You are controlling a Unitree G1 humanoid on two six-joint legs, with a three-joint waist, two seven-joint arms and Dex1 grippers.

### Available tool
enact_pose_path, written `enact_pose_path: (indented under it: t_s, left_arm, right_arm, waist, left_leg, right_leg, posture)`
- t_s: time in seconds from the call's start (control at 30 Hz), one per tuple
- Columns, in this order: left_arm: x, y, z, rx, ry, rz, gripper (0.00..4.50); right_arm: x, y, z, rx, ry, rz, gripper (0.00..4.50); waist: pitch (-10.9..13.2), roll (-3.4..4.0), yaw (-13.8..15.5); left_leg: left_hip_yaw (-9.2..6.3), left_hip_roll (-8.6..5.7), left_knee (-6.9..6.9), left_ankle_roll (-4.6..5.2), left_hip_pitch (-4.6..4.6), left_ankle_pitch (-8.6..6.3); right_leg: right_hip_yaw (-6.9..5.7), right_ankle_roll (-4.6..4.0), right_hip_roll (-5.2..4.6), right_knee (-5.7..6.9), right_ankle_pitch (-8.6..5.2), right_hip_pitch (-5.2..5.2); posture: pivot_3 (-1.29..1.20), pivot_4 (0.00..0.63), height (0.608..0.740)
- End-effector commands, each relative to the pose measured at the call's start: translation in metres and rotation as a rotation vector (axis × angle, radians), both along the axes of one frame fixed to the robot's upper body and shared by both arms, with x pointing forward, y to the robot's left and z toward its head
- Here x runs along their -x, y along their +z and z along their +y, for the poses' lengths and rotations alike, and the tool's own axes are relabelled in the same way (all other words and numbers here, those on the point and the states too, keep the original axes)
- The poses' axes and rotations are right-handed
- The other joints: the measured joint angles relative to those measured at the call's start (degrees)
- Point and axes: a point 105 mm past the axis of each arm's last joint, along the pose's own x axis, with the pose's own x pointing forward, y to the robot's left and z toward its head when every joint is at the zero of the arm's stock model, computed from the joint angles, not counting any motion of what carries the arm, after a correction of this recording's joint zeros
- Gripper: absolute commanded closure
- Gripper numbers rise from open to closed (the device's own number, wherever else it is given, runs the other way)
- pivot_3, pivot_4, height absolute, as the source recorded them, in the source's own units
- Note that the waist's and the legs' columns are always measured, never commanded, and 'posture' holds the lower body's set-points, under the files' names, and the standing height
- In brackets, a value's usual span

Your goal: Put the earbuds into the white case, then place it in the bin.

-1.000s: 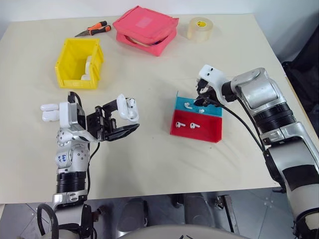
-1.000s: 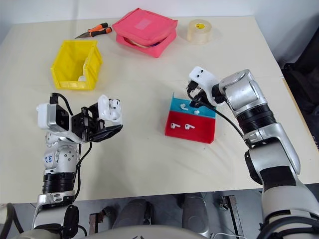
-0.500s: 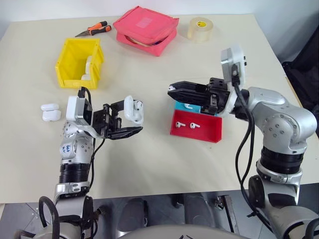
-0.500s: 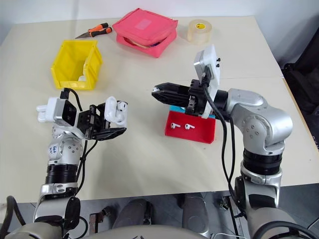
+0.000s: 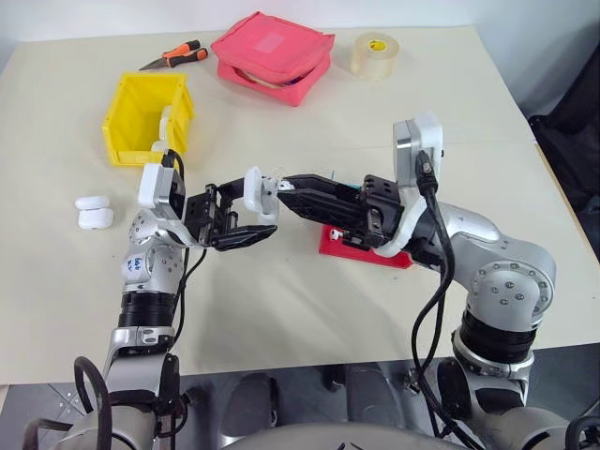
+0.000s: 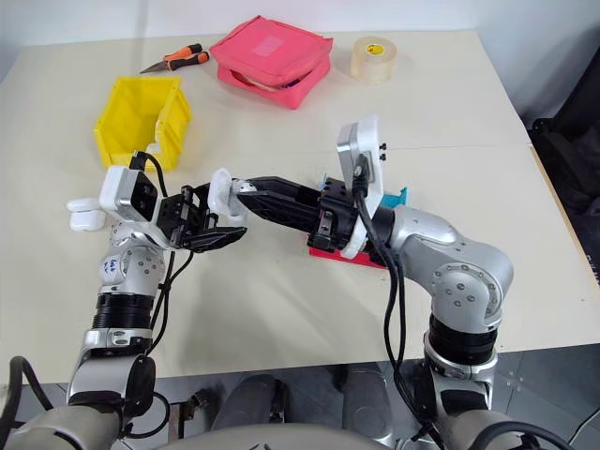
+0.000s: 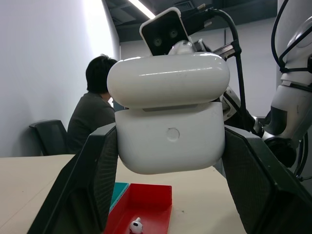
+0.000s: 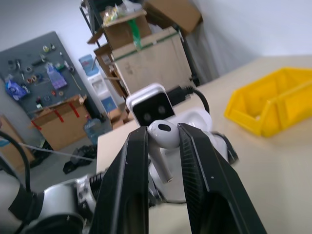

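1. Earbuds: one earbud [image 8: 163,141] is now pinched between the right gripper's [image 5: 287,184] fingers. A second ago that gripper hung over the tray; it has since swung across to the white case [image 5: 255,190], fingertips just beside its open top.
2. White case sits clamped between the left gripper's [image 5: 246,212] fingers above the counter [image 5: 281,300], lid hinged up; the left arm has edged slightly toward the right one.
3. Held earbud points its stem down and its rounded head up, long axis roughly upright in the right wrist view.
4. Red tray [image 7: 146,204] holds at least one loose earbud [image 7: 135,226]; the blue tray [image 6: 398,197] beside it is mostly hidden by the right arm.
5. Yellow bin [image 5: 141,117] stands well apart at the counter's far left with a white item inside. One more case lies near the left arm.
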Motion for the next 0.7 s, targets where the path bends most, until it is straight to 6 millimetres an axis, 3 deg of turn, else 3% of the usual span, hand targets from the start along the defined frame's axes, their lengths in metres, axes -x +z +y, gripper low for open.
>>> enact_pose_path:
  t_s: [0.03, 0.7]
  left_arm:
    - [0.012, 0.004, -0.001, -0.013, -0.084, -0.060, 1.71]
    - [0.022, 0.010, -0.005, 0.048, -0.063, -0.084, 1.71]
  right_arm:
    - [0.008, 0.010, 0.007, -0.038, 0.013, -0.077, 3.97]
    - [0.009, -0.014, 0.026, -0.025, 0.032, -0.069, 3.97]
  waist:
    - [0.0, 0.00, 0.0]
    - [0.0, 0.00, 0.1]
  left_leg:
    - [0.00, 0.00, 0.00, 0.00, 0.00, 0.00]
    - [0.02, 0.01, 0.00, 0.00, 0.00, 0.00]
  right_leg:
    - [0.00, 0.00, 0.00, 0.00, 0.00, 0.00]
    - [0.03, 0.00, 0.00, 0.00, 0.00, 0.00]
  posture:
    - [0.00, 0.150, 0.740]
    - [0.00, 0.150, 0.740]
